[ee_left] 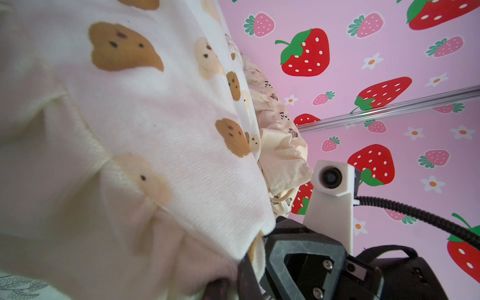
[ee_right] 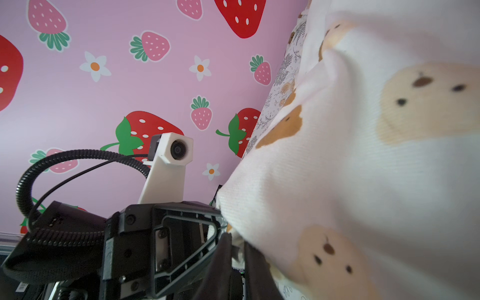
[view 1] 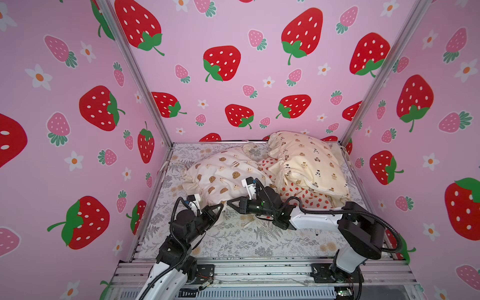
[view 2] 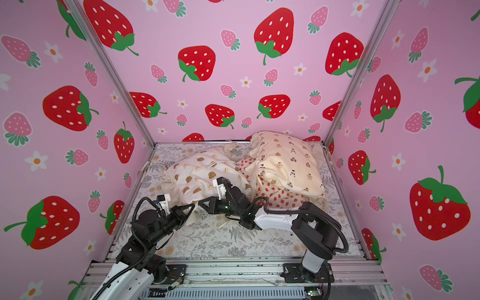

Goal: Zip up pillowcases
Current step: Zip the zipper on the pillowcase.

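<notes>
Two robot arms meet at the near edge of a white, soft pillowcase with brown bear blobs (view 1: 220,176), which lies plump and rumpled on a grey fern-print sheet (view 1: 233,241) covering the tabletop, inside a booth of pink strawberry-patterned walls (view 1: 233,78). The left hand (view 1: 220,207) is closed, pinching the cover's frilled near edge. The right hand (view 1: 230,204) sits just beside it, tip to tip. In the right wrist view its fingers (ee_right: 220,259) stand close together with a pale sliver between them, though whether they are clamped on it cannot be told. No zip or puller can be made out in any view. Behind, touching the bear cover, a pale pillowcase with red strawberries (view 1: 309,196) lies under a cream pillowcase with tiny bears and pandas (view 1: 309,161) toward the back of the booth. The covers look light, limp and quick to bunch, so a zip would likely run only with the seam held taut: one hand anchoring the cloth at the zip's end, the other taking the small puller, not loose fabric. A pinch on the frill alone would probably just drag the whole pillow across the sheet
</notes>
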### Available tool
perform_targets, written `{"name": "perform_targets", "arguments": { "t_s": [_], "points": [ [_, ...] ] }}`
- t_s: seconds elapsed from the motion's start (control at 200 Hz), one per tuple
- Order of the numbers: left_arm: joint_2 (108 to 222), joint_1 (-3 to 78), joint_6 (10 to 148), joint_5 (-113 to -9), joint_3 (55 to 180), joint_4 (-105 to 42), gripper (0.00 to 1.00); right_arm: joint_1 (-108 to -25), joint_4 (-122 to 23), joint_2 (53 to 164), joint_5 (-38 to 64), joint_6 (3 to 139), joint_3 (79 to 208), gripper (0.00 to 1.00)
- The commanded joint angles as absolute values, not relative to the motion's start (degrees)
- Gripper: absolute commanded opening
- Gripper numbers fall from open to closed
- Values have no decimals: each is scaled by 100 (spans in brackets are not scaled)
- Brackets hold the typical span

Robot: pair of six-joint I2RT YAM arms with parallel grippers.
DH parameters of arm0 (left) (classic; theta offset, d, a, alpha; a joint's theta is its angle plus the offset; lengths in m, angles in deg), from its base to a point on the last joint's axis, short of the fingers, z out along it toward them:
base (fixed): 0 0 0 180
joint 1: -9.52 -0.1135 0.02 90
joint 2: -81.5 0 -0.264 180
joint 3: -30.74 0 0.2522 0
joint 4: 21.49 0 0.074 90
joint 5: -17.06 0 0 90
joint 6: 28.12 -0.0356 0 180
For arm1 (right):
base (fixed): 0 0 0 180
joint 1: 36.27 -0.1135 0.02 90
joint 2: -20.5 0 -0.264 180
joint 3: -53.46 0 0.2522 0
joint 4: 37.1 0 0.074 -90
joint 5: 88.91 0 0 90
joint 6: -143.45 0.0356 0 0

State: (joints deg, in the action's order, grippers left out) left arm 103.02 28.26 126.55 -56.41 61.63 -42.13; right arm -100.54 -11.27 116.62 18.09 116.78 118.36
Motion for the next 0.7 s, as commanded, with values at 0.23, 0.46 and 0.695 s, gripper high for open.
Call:
{"name": "perform_targets", "arguments": {
  "t_s": [0.23, 0.46, 0.695],
  "points": [
    [10277, 2816, 12633, -5703, 6460, -4194, 0, -10095, -1620, 11463, 1540, 11326, 11974, 4],
    [10303, 2814, 12690, -5795, 6510, -4260, 0, -10205, -1894, 11339, 1346, 11112, 12009, 0],
    [10174, 2816, 12941, -6172, 6735, -4788, 0, -10337, -2773, 11001, 562, 10660, 12115, 0]
  ]
}}
